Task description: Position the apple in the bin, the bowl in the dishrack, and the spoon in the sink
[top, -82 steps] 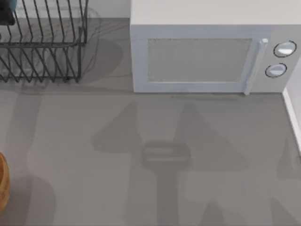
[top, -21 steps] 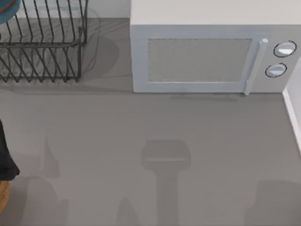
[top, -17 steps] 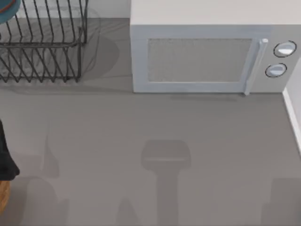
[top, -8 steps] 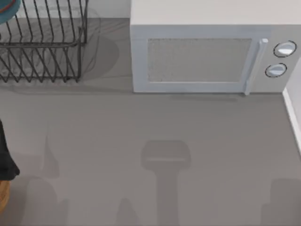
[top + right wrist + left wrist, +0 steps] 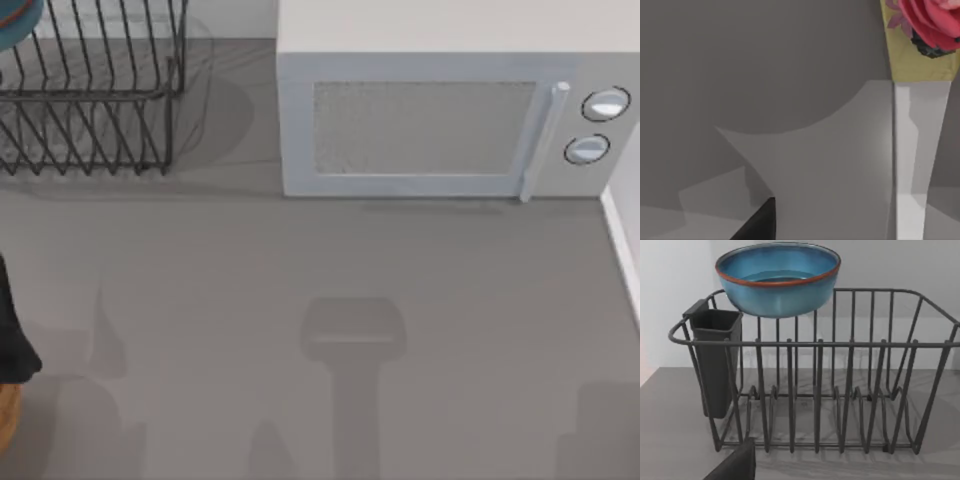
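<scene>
Tool on our left arm (image 5: pixel 735 467) hangs at the left edge of the grey worktop (image 5: pixel 300 260), by the round brown wood-coloured bin (image 5: pixel 5 420). We cannot tell how wide it stands or what it holds. Facing it, the round teal-blue bowl with a reddish-brown rim (image 5: pixel 777 280) seems perched high on the black wire dishrack (image 5: pixel 815 390), above the dark grey cutlery holder (image 5: pixel 715 360); a knock could tip it out. Out of the top view, our right tool (image 5: pixel 760 220) is equally unreadable.

The dishrack (image 5: pixel 95 90) stands at my bench's (image 5: pixel 330 280) far left corner, the bowl (image 5: pixel 777 277) on its top; the microwave (image 5: pixel 455 100) stands to its right; the bin (image 5: pixel 6 415) lies at the left edge.
</scene>
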`<state>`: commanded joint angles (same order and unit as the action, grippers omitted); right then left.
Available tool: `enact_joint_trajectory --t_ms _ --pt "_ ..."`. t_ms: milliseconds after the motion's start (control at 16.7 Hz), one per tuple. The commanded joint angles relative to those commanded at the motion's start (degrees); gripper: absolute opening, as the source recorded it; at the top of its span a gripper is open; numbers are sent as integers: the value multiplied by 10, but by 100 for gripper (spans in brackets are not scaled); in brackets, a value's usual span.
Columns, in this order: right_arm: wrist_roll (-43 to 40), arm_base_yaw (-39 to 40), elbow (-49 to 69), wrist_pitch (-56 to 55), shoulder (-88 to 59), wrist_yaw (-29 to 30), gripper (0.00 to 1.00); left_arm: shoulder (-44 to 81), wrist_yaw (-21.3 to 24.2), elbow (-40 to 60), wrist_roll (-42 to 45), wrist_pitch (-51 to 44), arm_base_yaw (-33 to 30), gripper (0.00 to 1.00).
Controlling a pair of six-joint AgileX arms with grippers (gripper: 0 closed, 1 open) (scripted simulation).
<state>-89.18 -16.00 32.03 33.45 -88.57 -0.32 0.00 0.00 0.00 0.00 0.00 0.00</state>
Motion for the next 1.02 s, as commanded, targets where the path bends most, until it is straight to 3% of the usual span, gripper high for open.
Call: enact_joint_trajectory --t_ms 180,240,660,720,1020 --pt "0 0 0 0 0 0 2 0 0 0 0 0 0 100" --pt "0 0 0 0 0 0 0 0 0 0 0 0 0 100" --pt "0 0 0 0 0 0 0 0 0 0 0 0 0 100" --pt "24 2 26 67 40 8 0 0 0 0 0 0 0 100" --pt "15 3 75 135 63 8 0 0 0 0 0 0 0 100"
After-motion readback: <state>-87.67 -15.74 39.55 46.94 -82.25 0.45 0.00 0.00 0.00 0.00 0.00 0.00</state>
